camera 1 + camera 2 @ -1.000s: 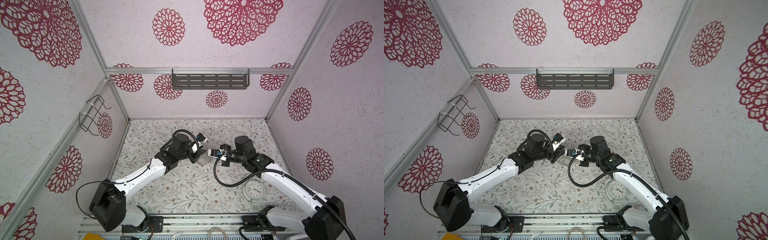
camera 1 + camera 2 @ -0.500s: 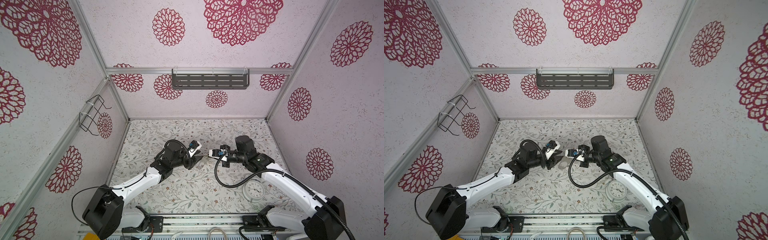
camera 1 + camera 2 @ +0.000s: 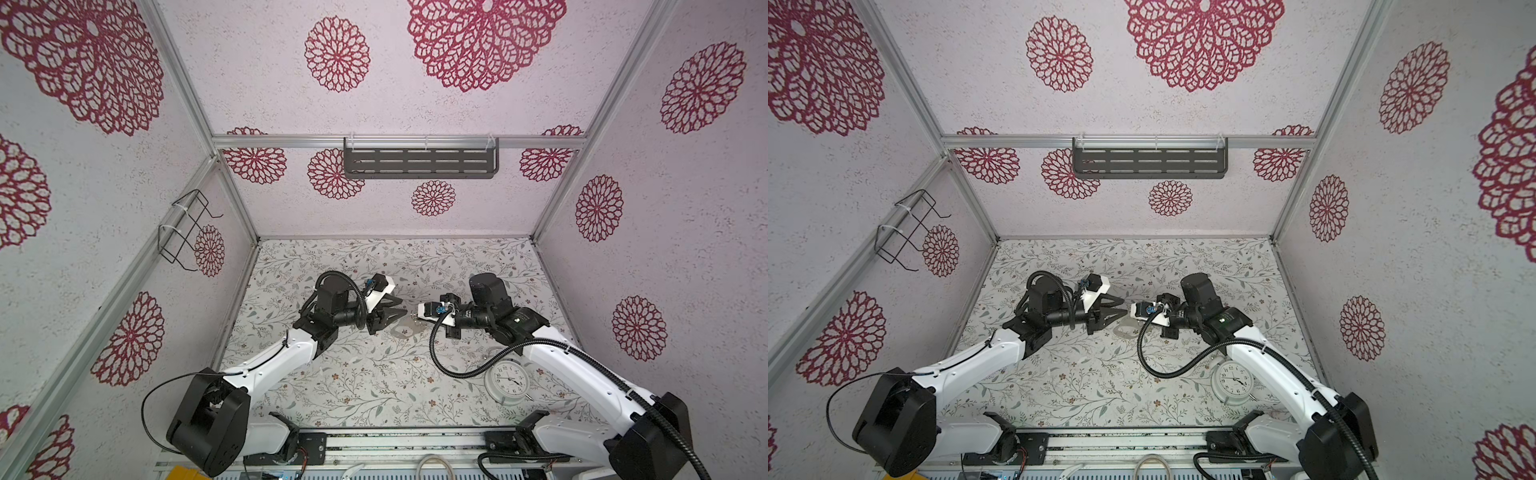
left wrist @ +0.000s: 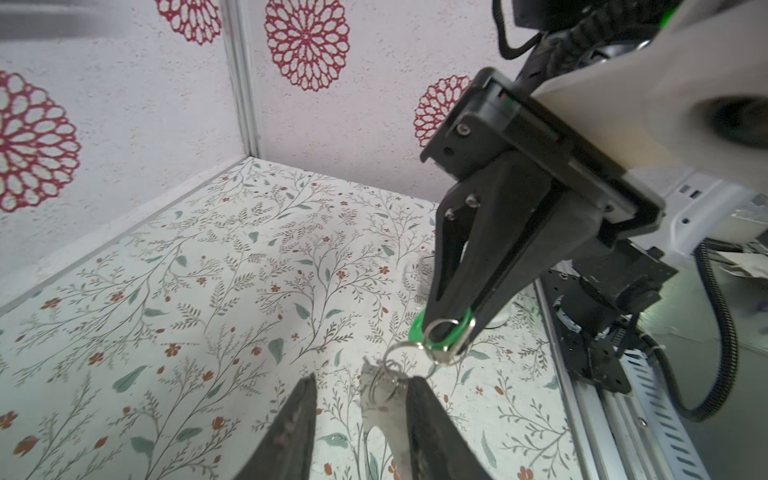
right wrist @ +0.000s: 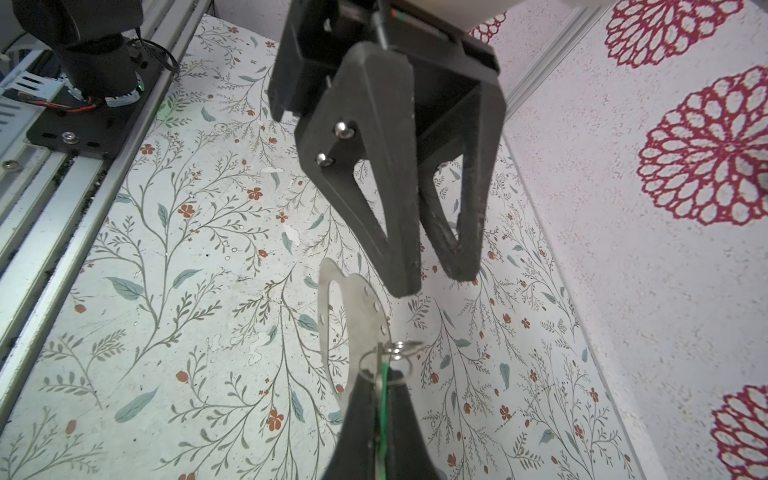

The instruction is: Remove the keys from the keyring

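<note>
The right gripper (image 4: 451,322) is pinching the green plastic key tag (image 4: 417,329), dangling the flat grey metal keyring (image 5: 357,318) beside the spread-open left gripper (image 5: 432,276).

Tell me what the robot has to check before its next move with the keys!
1. Right end effector shut on the green tag: ok.
2. Left end effector open, ready to grab: ok.
3. Keyring lined up between the left fingers: ok, close beside one finger.
4. Left fingers touching the keyring: cannot tell.
5. Green tag freed from the keyring: not ok; small rings join them.
6. Clock away from both end effectors: ok.
</note>
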You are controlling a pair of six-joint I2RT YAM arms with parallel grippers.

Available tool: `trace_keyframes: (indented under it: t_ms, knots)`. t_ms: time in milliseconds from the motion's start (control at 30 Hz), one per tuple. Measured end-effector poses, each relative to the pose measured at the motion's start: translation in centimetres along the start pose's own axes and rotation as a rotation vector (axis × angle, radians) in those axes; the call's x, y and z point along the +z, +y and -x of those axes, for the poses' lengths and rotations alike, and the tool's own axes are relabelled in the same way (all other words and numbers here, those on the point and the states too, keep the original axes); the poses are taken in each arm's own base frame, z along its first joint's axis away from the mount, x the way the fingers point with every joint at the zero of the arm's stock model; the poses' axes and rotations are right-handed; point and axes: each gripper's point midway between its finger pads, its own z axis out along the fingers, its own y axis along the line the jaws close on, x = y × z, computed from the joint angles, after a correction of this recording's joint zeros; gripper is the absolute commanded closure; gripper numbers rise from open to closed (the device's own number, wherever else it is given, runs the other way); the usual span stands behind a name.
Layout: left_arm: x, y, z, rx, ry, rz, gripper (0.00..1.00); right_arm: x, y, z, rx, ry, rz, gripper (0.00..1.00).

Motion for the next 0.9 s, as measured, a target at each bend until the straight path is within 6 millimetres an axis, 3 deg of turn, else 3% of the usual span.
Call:
trace_keyframes:
  t_ms: [467,900]
  knots:
    - [0.7,-1.3,-0.8,-0.015,0.039,-0.127,0.70,0.4,0.8,0.3,-0.017,0.009,0.020,1.00]
    - [0.1,-0.4,-1.7,-0.012,0.075,-0.080,0.66,0.4,1.2,0.4,-0.031,0.026,0.022,1.00]
